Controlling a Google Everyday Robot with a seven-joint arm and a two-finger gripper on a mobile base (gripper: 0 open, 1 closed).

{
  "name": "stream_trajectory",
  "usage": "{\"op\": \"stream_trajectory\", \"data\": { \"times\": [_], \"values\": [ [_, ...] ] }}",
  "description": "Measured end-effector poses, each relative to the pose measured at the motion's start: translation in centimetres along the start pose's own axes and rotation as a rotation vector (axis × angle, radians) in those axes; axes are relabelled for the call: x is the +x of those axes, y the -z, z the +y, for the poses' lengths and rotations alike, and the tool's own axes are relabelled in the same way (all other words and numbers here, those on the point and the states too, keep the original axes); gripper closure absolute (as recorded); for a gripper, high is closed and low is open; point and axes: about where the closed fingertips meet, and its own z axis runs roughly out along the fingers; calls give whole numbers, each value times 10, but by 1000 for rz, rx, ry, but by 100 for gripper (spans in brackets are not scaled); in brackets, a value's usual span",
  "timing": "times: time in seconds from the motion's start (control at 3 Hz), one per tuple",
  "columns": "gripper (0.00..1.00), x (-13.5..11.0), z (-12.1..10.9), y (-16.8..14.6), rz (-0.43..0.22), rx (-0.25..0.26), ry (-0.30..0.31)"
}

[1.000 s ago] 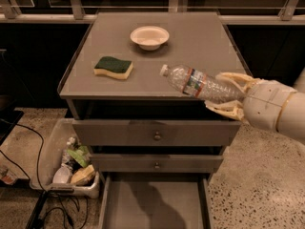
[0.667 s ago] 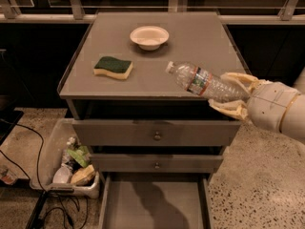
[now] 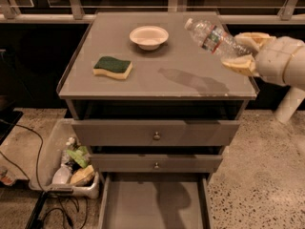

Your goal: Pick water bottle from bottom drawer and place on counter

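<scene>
The water bottle (image 3: 212, 37), clear crinkled plastic with a white cap and red-blue label band, is held tilted in the air above the right side of the counter (image 3: 157, 78), cap pointing up-left. My gripper (image 3: 240, 49) comes in from the right edge and is shut on the bottle's base end with its tan fingers (image 3: 238, 65). The bottle's shadow lies on the counter below it. The bottom drawer (image 3: 155, 204) is pulled open at the bottom of the view; its grey floor shows nothing in it.
A white bowl (image 3: 149, 36) stands at the counter's back middle. A green-and-yellow sponge (image 3: 113, 67) lies at the left. Two upper drawers with round knobs (image 3: 156, 136) are closed. A clutter bin (image 3: 71, 168) and cables sit on the floor at the left.
The gripper has lifted the bottle higher and moved it further back over the counter's right side. The bowl and sponge have not moved.
</scene>
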Motion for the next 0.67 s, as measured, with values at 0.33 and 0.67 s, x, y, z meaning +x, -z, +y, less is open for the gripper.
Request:
{"op": "stream_trajectory", "data": {
  "times": [0.33, 0.67],
  "values": [
    [100, 19, -60, -28, 77, 42, -15],
    [100, 22, -66, -83, 94, -3, -35]
  ]
}}
